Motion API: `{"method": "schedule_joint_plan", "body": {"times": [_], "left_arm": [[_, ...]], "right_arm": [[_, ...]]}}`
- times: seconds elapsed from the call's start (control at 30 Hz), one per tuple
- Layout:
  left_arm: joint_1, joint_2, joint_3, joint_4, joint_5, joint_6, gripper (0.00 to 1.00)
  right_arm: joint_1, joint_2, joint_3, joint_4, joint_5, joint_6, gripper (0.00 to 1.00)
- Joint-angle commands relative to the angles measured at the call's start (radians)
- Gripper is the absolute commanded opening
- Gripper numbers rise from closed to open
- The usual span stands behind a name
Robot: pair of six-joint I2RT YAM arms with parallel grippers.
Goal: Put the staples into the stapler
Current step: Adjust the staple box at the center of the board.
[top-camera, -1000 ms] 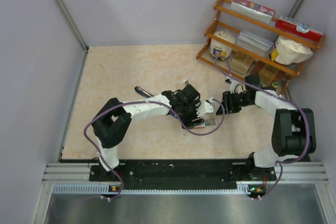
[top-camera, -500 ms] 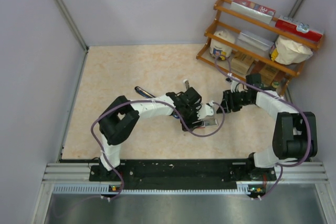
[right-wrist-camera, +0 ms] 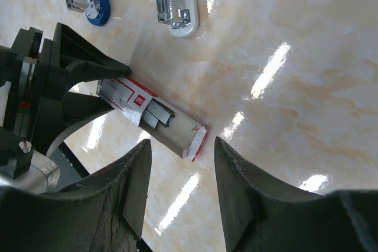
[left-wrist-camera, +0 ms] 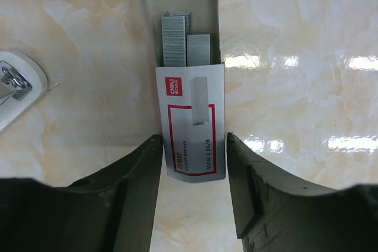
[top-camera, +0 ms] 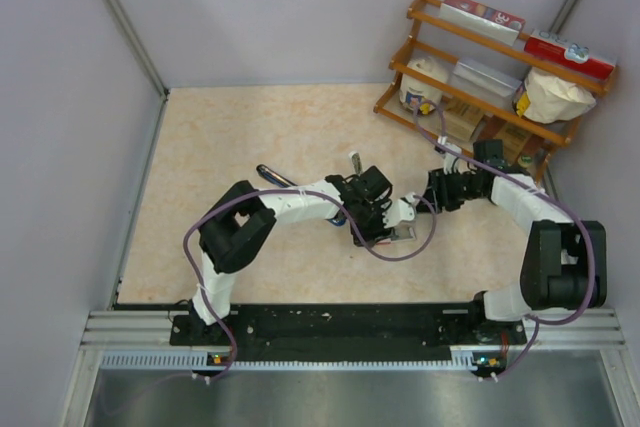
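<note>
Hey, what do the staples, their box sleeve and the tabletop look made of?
The staples: bare metal, dull silver-grey, finely ribbed strips. The box sleeve: probably thin card, smooth white with red print, folded edges. The tabletop: glossy, marble-patterned, stone or laminate, can't tell which; bright lights mirror off it.

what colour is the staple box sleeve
The sleeve is white with a red border and logo; clearest in the left wrist view.

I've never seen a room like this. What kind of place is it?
Probably a robot test booth: plain grey walls around one table, two robot arms bolted to a rail, a wooden rack of boxes.
</note>
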Motion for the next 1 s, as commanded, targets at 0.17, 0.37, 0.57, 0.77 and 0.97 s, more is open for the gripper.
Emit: {"method": "schedule_joint_plan", "body": {"times": [0.17, 0.37, 0.57, 0.77, 0.97], "left_arm": [[-0.005, -0.049, 0.032, -0.068, -0.002, 0.035, 0.49], [-0.005, -0.066, 0.042, -0.096, -0.021, 0.048, 0.42], [-0.005, -0.069, 0.061, -0.111, -0.024, 0.05, 0.4], [-0.01, -0.083, 0.117, -0.156, -0.053, 0.051, 0.39], [-0.03, -0.074, 0.168, -0.211, -0.157, 0.081, 0.4]], "right_arm": [[-0.035, -0.049, 0.039, 0.019, -0.025, -0.012, 0.46], [-0.037, -0.054, 0.042, 0.021, -0.025, -0.012, 0.46], [-0.037, -0.052, 0.042, 0.019, -0.023, -0.012, 0.45], [-0.035, -0.046, 0.045, 0.019, -0.021, -0.014, 0.45], [-0.035, -0.044, 0.043, 0.019, -0.021, -0.014, 0.45]]}}
